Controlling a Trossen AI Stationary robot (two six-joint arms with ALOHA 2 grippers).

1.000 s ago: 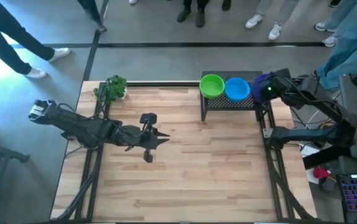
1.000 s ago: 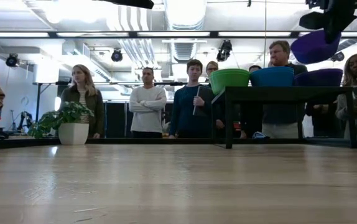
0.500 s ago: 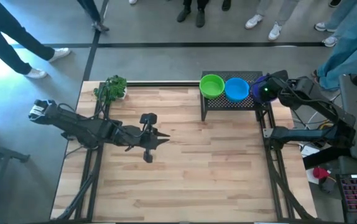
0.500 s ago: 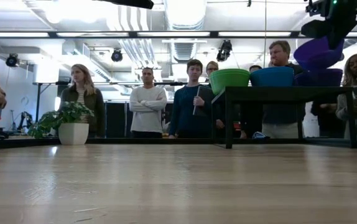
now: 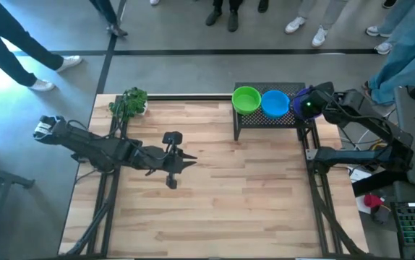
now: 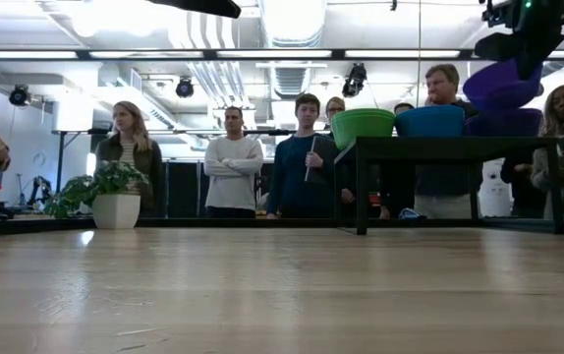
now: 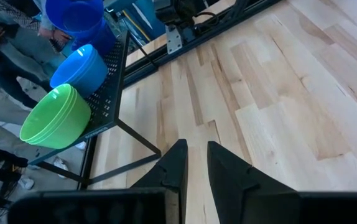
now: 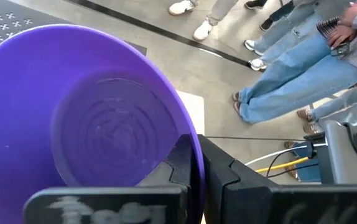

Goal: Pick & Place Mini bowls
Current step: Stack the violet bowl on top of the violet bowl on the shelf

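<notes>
On a black mesh rack (image 5: 269, 120) at the table's far right stand green bowls (image 5: 246, 99), blue bowls (image 5: 275, 103) and purple bowls (image 6: 506, 122), each colour nested. My right gripper (image 8: 198, 163) is shut on one more purple bowl (image 6: 500, 83), tilted just above the purple stack; whether the two touch, I cannot tell. My left gripper (image 5: 184, 162) hovers over the table's left middle. Its fingers (image 7: 178, 167) stand slightly apart with nothing between them. My right gripper pinches the purple bowl's rim (image 8: 192, 138), one finger inside the bowl and one outside against its wall. The fingers come slanting down from the table's right side. The bowl hangs tilted below the gripper, above the rack's right end.
A small potted plant (image 5: 129, 101) stands at the table's far left corner. People (image 6: 307, 152) stand beyond the far edge. Bare wooden tabletop (image 5: 244, 195) lies between the two arms and toward the near edge.
My right gripper has sunk a little with the purple bowl toward the purple stack on the rack and shifted slightly toward the table's left. It stays shut on the rim.
</notes>
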